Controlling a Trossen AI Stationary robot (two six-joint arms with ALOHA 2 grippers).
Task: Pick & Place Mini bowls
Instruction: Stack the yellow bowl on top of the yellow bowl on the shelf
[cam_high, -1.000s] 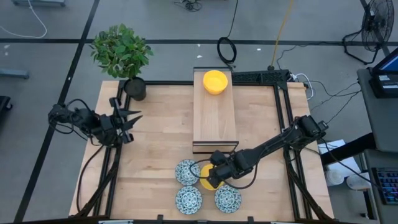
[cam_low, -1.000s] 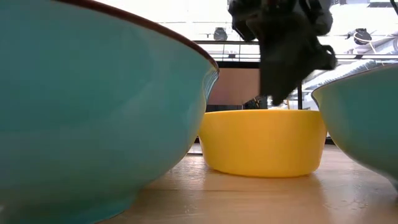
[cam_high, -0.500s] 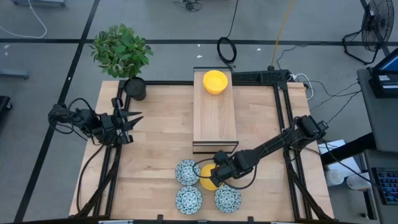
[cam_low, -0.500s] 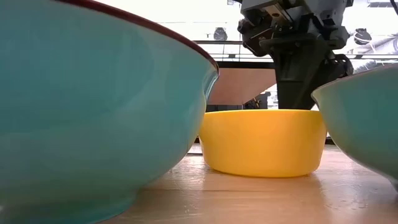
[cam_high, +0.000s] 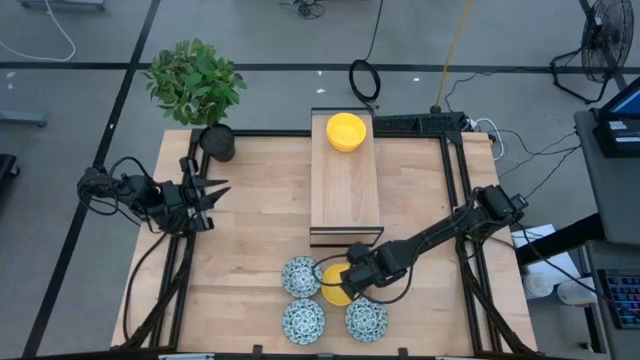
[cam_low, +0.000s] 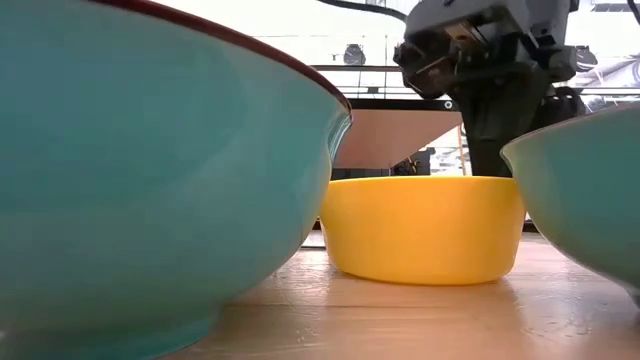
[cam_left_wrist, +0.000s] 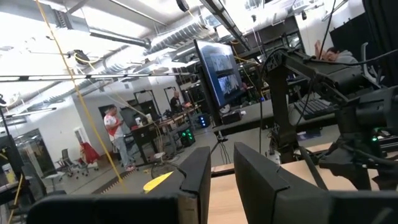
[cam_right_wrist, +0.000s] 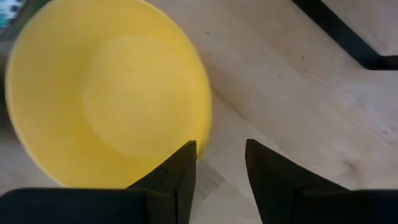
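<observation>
three floral bowls (cam_high: 301, 277) ring a yellow bowl (cam_high: 334, 288); right gripper (cam_right_wrist: 219, 163) hangs open over that bowl's rim, left gripper (cam_high: 215, 191) open, well apart.

Even, bright overhead light on my table (cam_high: 250, 220); shadows under my arms stay soft and short. At table height the big teal bowl (cam_low: 150, 170) sits right against the lens, badly out of focus, while the yellow bowl (cam_low: 425, 228) reads fairly sharp against a blown-out white background. Ceiling lamps glare in my left wrist view. My right wrist view is soft, with the yellow bowl's (cam_right_wrist: 106, 93) edge smeared.
</observation>
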